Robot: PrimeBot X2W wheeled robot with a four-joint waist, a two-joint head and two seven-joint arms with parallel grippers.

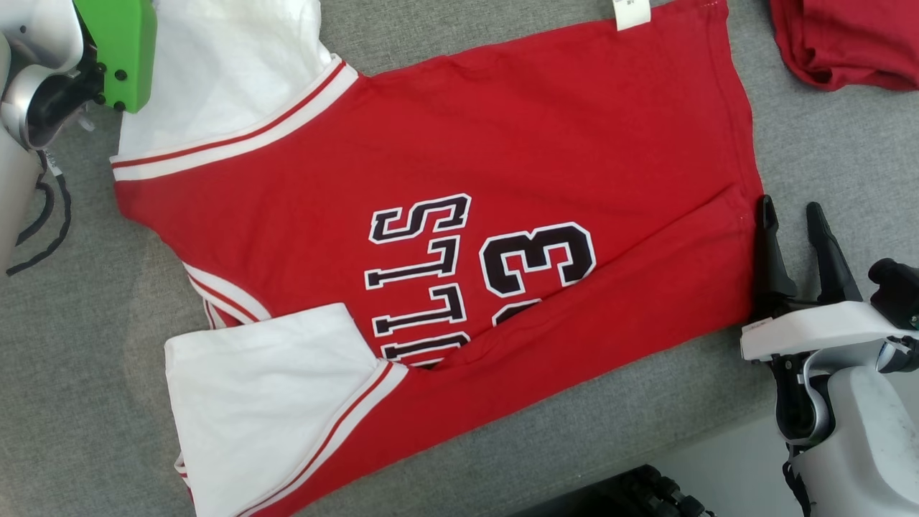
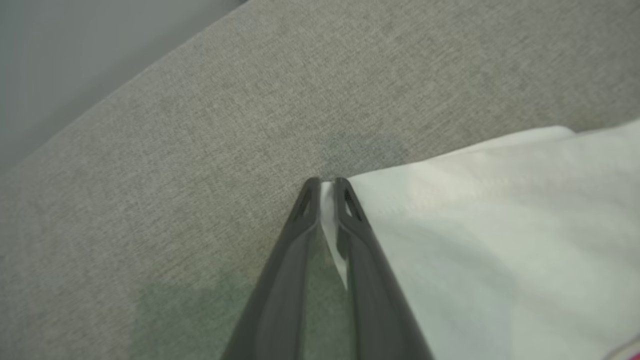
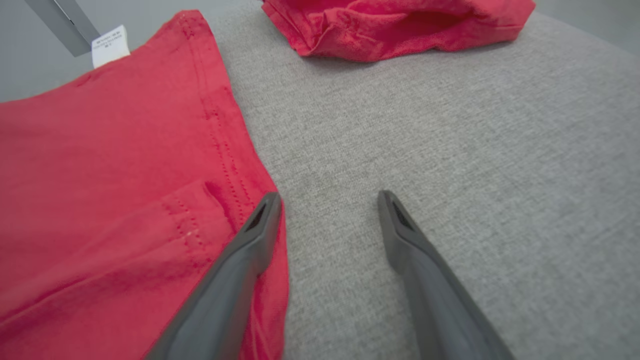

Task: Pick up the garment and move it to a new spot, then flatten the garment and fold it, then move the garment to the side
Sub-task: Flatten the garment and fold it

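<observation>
Head view: the garment (image 1: 502, 179) lay on the tabletop (image 1: 86, 323); my left end effector (image 2: 327, 182) pinched its sleeve (image 2: 500, 225) at 10 o'clock, my right end effector (image 1: 790, 206) gaped at 3 o'clock. I judged that thin pinch might slip.

Bright, even, diffuse light; shadows are faint and soft. The head view is sharp, the left wrist view blurred, its fingers (image 2: 367, 260) smeared.

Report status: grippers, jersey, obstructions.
Left gripper jaws shut on white sleeve. Right gripper jaws open beside hem. Jersey flat, one edge folded over. Red cloth apart, far right.
</observation>
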